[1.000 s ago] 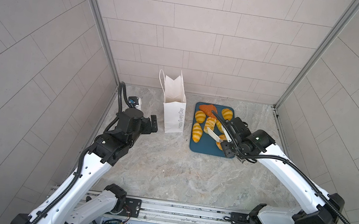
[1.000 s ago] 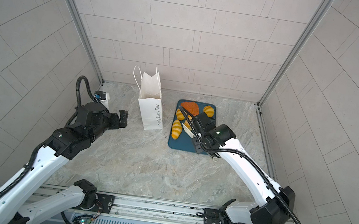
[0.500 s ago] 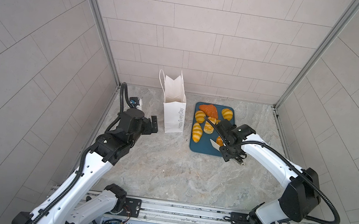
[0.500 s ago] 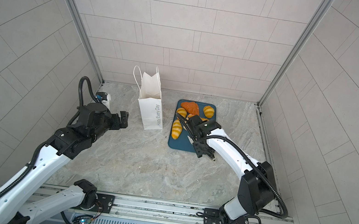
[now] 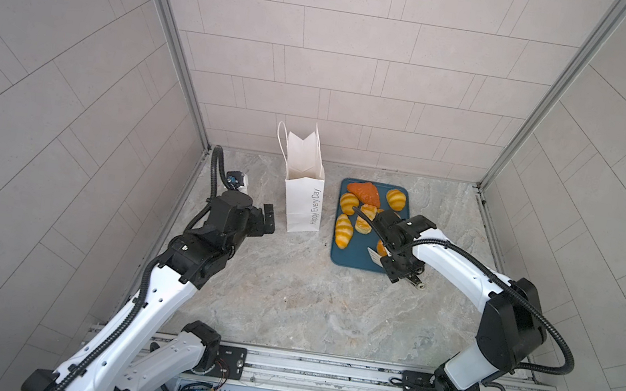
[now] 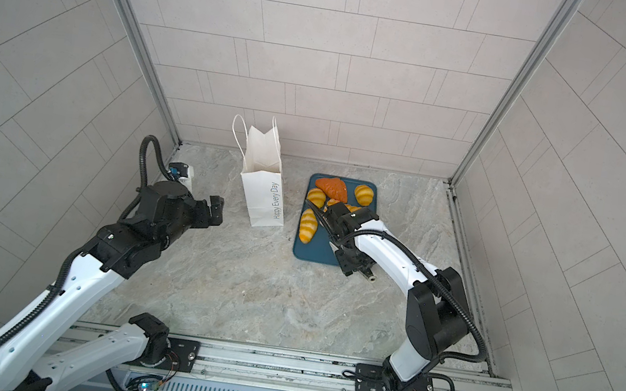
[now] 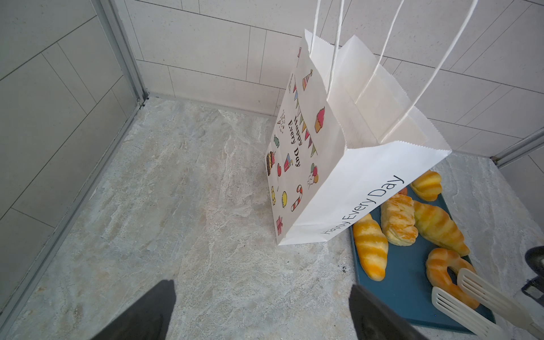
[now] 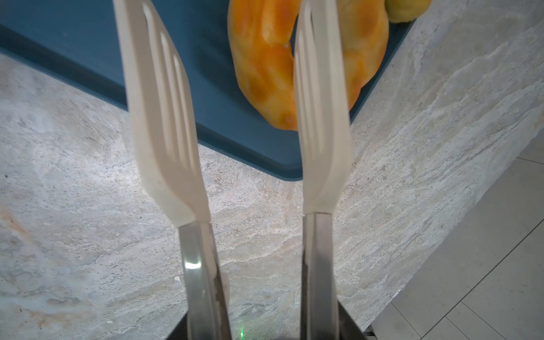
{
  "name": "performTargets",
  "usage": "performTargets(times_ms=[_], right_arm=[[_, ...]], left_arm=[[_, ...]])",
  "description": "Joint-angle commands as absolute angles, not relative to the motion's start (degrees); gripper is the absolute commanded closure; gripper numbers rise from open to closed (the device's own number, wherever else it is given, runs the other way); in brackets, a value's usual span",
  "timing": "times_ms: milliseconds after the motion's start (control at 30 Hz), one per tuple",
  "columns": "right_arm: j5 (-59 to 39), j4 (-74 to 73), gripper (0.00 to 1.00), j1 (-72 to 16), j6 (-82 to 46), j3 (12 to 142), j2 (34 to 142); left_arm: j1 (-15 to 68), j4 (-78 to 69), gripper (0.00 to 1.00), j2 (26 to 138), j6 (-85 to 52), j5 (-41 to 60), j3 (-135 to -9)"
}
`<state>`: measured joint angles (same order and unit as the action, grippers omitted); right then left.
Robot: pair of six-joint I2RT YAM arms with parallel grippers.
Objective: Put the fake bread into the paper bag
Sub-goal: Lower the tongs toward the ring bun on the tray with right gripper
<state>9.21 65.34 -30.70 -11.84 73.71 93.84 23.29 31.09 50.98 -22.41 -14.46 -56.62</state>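
i'm squeezing the right gripper (image 5: pixel 398 262) tighter on the tongs (image 8: pixel 164 132), and their blades are closing at the ring pastry (image 8: pixel 265 73) on the tray's (image 5: pixel 348 256) lower right, so a pickup is starting. the left gripper (image 7: pixel 262 312) is waiting with jaws spread beside the paper bag (image 5: pixel 302 199), centre frame.

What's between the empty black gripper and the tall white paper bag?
Bare grey marbled tabletop between left gripper and paper bag, in left wrist view.

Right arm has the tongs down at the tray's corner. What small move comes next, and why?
Probably squeeze the right gripper so the tongs close on the ring pastry: one blade lies over its hole, one limb sits between the open blades, and it rests on the tray.
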Motion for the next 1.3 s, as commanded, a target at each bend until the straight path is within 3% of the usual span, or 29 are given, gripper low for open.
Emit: performTargets(times_ms=[0, 533, 1267], right_arm=[[9.2, 65.5, 0.48, -30.3, -11.2, 75.5, 94.4], [9.9, 66.1, 0.47, -29.9, -10.9, 77.1, 93.0], [7.0, 65.3, 0.49, -27.5, -8.5, 77.3, 99.5]], left_arm=[[23.5, 30.7, 0.0, 50.0, -22.1, -15.7, -55.6], [23.5, 31.2, 0.0, 49.4, -22.2, -16.3, -55.2], [23.5, 31.7, 0.0, 48.7, -22.3, -16.8, -54.9]])
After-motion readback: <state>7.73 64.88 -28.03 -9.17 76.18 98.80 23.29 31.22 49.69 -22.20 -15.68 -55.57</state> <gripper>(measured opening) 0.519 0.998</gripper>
